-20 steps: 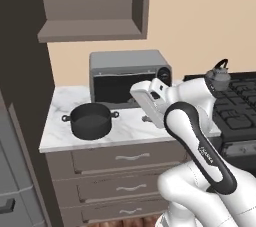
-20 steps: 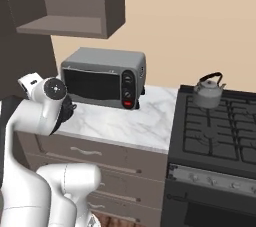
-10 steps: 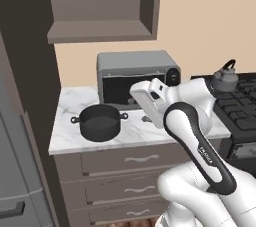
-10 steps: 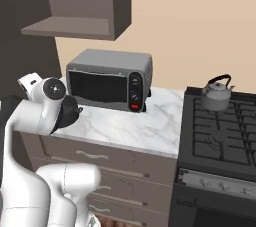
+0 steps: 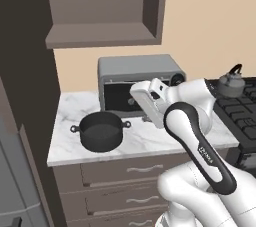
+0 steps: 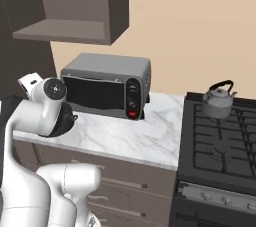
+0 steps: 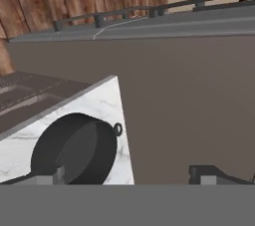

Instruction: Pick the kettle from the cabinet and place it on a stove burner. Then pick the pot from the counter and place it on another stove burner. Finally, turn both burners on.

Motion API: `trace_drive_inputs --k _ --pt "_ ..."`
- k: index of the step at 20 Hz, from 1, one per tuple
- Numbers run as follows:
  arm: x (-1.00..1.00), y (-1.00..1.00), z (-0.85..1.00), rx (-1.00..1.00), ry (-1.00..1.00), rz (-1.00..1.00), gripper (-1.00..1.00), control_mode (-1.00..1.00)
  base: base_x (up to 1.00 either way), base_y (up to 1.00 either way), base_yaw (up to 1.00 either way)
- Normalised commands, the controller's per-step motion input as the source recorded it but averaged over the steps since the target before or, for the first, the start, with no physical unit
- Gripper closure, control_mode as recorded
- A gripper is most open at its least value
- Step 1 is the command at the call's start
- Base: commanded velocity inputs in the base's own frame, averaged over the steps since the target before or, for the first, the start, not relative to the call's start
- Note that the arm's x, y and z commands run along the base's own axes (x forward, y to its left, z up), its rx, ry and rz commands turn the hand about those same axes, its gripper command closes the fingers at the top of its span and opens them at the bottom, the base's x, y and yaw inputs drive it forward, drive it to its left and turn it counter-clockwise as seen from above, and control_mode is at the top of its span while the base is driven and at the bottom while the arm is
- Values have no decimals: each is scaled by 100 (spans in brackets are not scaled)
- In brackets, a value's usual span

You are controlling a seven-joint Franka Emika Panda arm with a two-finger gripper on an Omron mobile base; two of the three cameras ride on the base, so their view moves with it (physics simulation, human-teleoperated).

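Observation:
The wide dark pot (image 5: 101,131) sits on the white marble counter (image 5: 70,143) in front of the toaster oven's left end. In the hand view the pot (image 7: 74,151) lies low and left, just beyond my gripper (image 7: 129,175), whose two dark tips stand far apart: it is open and holds nothing. My hand (image 5: 148,101) hovers over the counter to the right of the pot, apart from it. The small grey kettle (image 6: 218,101) stands on a rear left burner of the black stove (image 6: 220,143). The wall cabinet (image 5: 105,13) hangs open above the counter.
A grey toaster oven (image 6: 107,85) stands at the back of the counter, close behind my hand. A tall dark panel (image 5: 25,96) walls off the counter's left end. Brown drawers (image 5: 135,171) run below the slab.
The whole scene has slid right and slightly down in both base views, so the base has driven left. The arm holds the same pose; pot and kettle have not moved.

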Motion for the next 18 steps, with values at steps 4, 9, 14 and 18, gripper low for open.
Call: trace_drive_inputs --k 4,9,14,18 --pt "0 0 0 0 0 0 -100 100 35 18 0" --pt "0 0 0 0 0 0 -100 100 15 15 0" --pt "5 3 -12 -3 0 0 -100 -100 0 0 0" --pt "12 1 -18 -4 0 0 -100 -100 0 0 0"
